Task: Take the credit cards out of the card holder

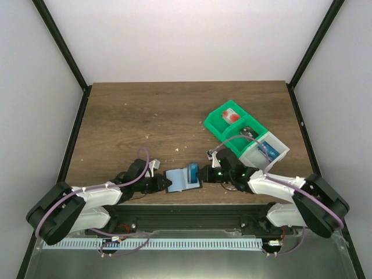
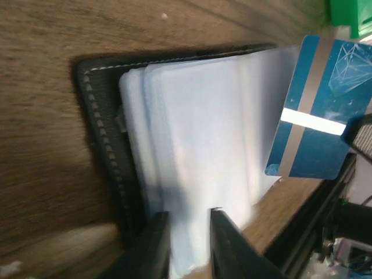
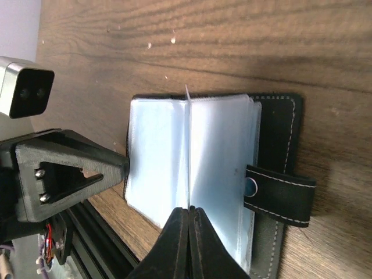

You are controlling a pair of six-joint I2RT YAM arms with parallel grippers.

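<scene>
Fingers (image 2: 152, 250) on the left gripper (image 2: 187, 218) are a little apart at the bottom of the left wrist view. The edge of the holder's pale plastic sleeves sits in the gap, but I honestly can't tell if they're actually biting on it or just straddling it. The right gripper (image 3: 189, 212) is a different story: its fingers (image 3: 174, 244) are pressed tight together at the bottom center of its own view, pinching a dark blue card (image 2: 317, 116) that shows there only as a thin edge-on line. From the left wrist you see that card's face, blue with a silver stripe, standing at the right of the frame.

The card holder (image 3: 279, 133) lies open on the wooden table (image 1: 145, 116), low center in the overhead view, right between the two grippers. Its black snap tab (image 3: 279, 195) sticks out at the right of the right wrist frame.

Toward the upper right in the overhead view there's a green tray (image 1: 218, 123) with a white-and-red card (image 1: 231, 116) in it. A clear-white tray (image 1: 279, 157) is touching it, holding something blue.
</scene>
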